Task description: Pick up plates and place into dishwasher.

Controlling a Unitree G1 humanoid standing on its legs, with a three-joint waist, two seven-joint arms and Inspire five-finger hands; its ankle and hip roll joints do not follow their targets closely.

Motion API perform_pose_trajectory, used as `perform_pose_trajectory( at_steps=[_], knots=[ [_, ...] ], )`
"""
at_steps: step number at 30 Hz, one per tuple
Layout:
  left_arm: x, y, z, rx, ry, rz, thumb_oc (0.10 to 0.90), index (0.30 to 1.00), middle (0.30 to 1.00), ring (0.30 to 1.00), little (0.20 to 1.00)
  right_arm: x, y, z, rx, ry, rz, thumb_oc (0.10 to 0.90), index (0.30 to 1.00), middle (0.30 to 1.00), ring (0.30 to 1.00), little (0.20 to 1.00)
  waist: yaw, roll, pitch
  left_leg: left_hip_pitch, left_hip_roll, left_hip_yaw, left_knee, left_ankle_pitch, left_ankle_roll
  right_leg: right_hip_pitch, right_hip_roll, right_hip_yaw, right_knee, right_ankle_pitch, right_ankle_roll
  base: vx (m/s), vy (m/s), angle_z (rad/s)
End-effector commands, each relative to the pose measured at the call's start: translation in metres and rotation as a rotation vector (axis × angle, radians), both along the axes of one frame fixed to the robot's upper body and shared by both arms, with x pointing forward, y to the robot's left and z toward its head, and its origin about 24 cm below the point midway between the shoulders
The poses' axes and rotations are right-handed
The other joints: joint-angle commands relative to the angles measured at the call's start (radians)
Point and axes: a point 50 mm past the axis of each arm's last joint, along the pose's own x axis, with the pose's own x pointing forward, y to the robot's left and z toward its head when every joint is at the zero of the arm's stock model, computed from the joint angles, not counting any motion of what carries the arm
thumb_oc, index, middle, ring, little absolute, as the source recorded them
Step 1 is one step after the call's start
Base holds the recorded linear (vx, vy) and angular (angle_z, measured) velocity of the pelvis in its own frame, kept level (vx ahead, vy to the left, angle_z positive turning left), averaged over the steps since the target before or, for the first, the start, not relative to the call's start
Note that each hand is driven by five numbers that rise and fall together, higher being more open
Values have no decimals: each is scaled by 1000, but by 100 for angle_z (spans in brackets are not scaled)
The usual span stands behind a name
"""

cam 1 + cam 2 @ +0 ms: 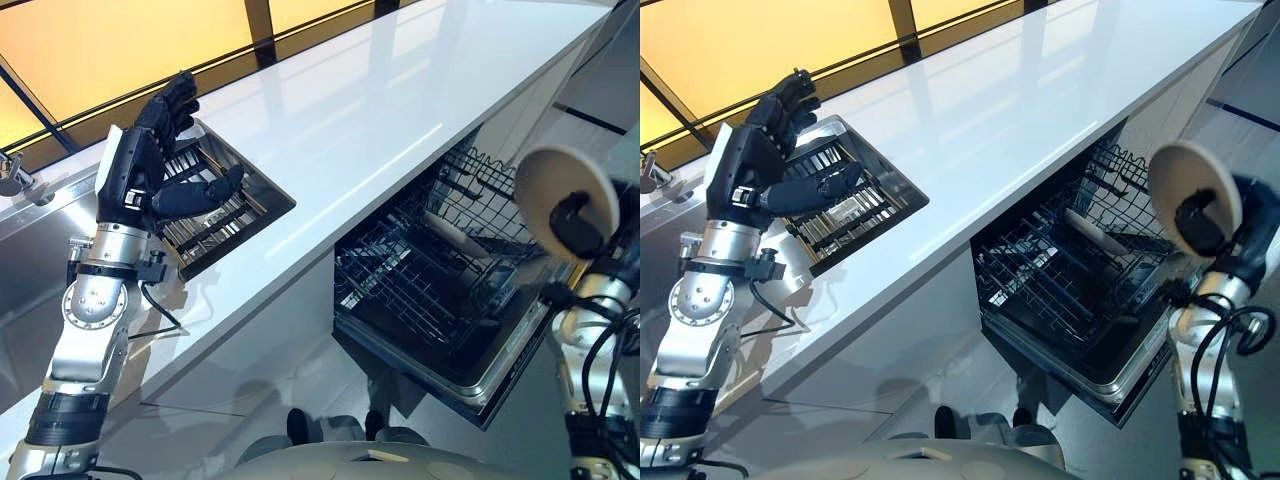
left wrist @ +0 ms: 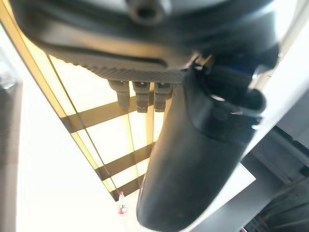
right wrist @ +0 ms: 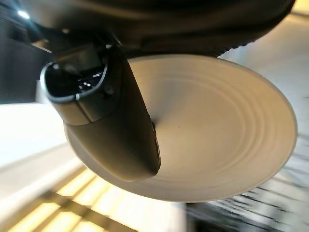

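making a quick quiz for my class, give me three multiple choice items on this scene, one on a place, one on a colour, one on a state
1. Where is the plate?
A. in the right hand
B. on the countertop
C. in the sink rack

2. What colour is the countertop?
A. black
B. white
C. green

3. How does the dishwasher stand?
A. shut
B. open, lower rack pulled out
C. open, rack removed

Answers:
1. A: the right hand's thumb lies across the plate, held up beside the dishwasher.
2. B: the glossy top is white.
3. B: the wire rack juts out below the counter.

The left hand, fingers straight, is raised over the sink rack.
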Motion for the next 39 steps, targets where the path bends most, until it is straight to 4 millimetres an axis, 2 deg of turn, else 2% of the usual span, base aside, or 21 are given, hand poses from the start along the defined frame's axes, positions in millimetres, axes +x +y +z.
perform_pose_trajectory(
  at_steps=[1, 4, 10, 18, 27, 39],
  knots=[
    [-8, 24, 29, -71, -212, 101, 800, 900, 900, 900, 900, 17, 13, 34, -5, -173, 122, 100, 300, 300, 300, 200, 12, -14, -69, 72, -54, -3, 7, -129, 42, 5, 75, -32, 38, -33, -5, 0, 0, 0],
    [-8, 28, 14, -125, -159, 106, 800, 900, 900, 900, 900, 17, 23, 12, 141, -153, 170, 100, 300, 300, 300, 200, 16, -14, -65, 71, -54, -2, 7, -129, 42, 6, 73, -38, 36, -31, -6, 0, 0, 0],
    [0, 28, -2, -158, -87, 131, 800, 900, 900, 900, 900, 26, 34, 1, 164, -117, 188, 100, 300, 300, 300, 200, 23, -9, -58, 75, -55, -6, 7, -129, 41, 11, 70, -48, 36, -32, -7, 2, -2, 1],
    [1, 31, -9, -174, -54, 156, 800, 900, 900, 900, 900, 34, 46, -6, 15, -9, 206, 100, 300, 300, 300, 200, 45, -5, -52, 74, -56, -18, 7, -127, 39, 17, 62, -71, 36, -35, -6, 19, -9, 8],
    [1, 28, -12, -172, -36, 139, 800, 900, 900, 900, 900, 39, 47, -22, -151, 157, 168, 100, 300, 300, 300, 200, 71, -2, -47, 70, -58, -37, 7, -123, 35, 24, 57, -95, 34, -41, -7, 16, -9, 6],
    [1, 24, -13, -157, -8, 93, 800, 900, 900, 900, 900, 45, 53, -37, -203, 271, 161, 100, 300, 300, 300, 200, 111, 10, -31, 58, -62, -73, 7, -111, 29, 29, 48, -132, 37, -48, -11, 23, -17, 15]
  ],
)
